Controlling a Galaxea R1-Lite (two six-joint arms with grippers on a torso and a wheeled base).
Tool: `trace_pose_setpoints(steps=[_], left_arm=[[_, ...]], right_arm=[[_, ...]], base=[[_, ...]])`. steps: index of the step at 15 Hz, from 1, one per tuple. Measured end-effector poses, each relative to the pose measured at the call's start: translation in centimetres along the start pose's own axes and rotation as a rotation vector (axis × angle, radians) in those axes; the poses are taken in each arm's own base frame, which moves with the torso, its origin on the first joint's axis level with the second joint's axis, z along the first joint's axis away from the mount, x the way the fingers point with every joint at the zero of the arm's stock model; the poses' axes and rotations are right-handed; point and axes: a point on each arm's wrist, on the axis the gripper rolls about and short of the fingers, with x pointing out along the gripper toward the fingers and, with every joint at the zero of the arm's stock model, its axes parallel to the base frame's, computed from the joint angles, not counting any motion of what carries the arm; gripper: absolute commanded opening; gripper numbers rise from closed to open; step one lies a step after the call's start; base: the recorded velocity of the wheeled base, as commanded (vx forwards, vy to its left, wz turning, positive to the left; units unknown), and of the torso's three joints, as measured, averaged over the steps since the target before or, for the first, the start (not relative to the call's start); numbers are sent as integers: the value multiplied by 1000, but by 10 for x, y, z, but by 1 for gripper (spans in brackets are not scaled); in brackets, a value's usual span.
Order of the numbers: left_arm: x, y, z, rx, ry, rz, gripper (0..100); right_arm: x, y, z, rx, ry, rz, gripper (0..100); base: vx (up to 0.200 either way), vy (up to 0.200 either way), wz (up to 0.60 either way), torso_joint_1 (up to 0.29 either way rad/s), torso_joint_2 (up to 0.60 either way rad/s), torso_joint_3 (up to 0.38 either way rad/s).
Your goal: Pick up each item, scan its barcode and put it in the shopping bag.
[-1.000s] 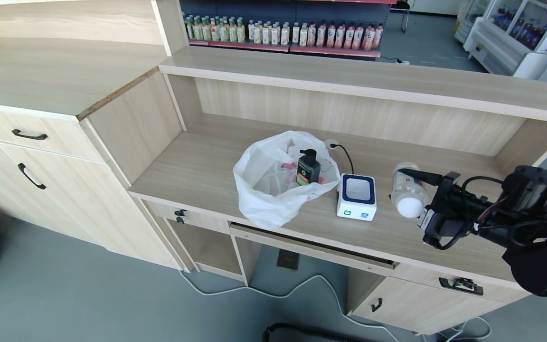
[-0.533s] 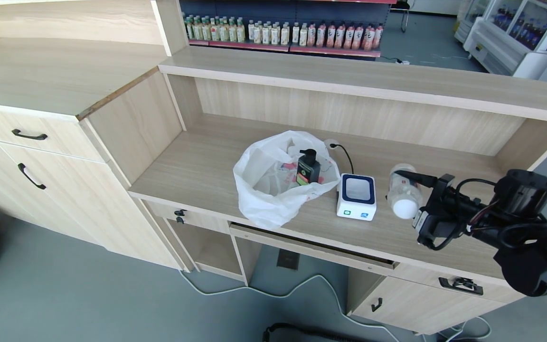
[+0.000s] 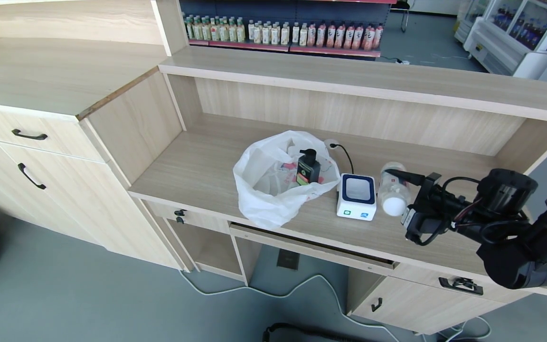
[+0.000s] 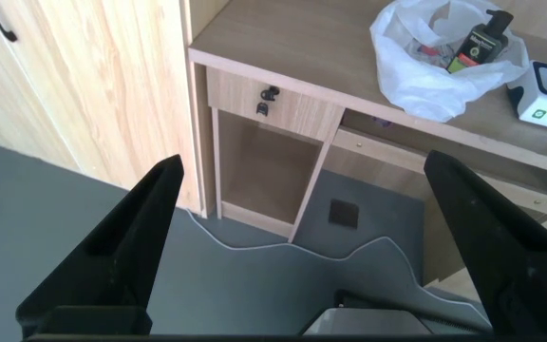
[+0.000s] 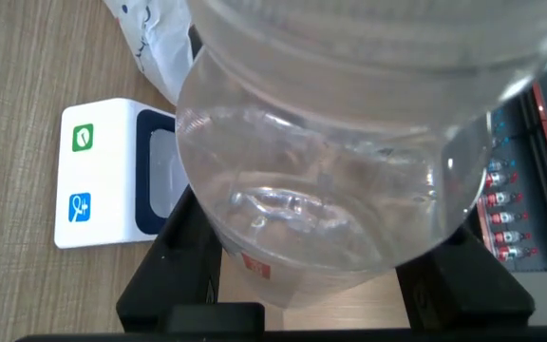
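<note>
Where the right gripper closed: its jaws were clenched on the clear bottle, one dark finger running along the bottle's upper side.
Bottle: it lay on its side in that grasp, white cap end towards the robot, over the counter; whether it touched the wood could not be told.
Scanner: a white box with a dark-framed window on top, it stood on the counter just to the left of the bottle; in the right wrist view it showed past the bottle's clear wall.
Cable: a thin black lead ran from behind the scanner towards the back of the counter.
Shopping bag: white plastic, mouth open, it sat on the counter left of the scanner.
Pump bottle: black, upright inside the bag among other goods too blurred to name.
Left gripper: jaws released and spread wide, grasping nothing, it hung high over the grey floor before the counter's drawer front.
Drinks shelf: rows of bottles stood well behind the counter.
</note>
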Motion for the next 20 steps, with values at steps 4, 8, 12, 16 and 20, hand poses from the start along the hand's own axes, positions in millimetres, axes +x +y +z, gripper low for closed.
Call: trace_pose_setpoints(steps=[4,8,12,16,20], left_arm=[[0,0,0,0,0,0,100],[0,0,0,0,0,0,100],[0,0,0,0,0,0,100],[0,0,0,0,0,0,100],[0,0,0,0,0,0,100]], right_arm=[[9,4,-2,3,-15,-16,0],[14,10,-2,14,-28,-27,0],[17,15,-4,18,-30,-24,0],[26,17,-3,64,-50,-37,0],[35,20,-6,67,-63,-48,0]], base=[[0,0,0,0,0,0],[0,0,0,0,0,0],[0,0,0,0,0,0],[0,0,0,0,0,0],[0,0,0,0,0,0]])
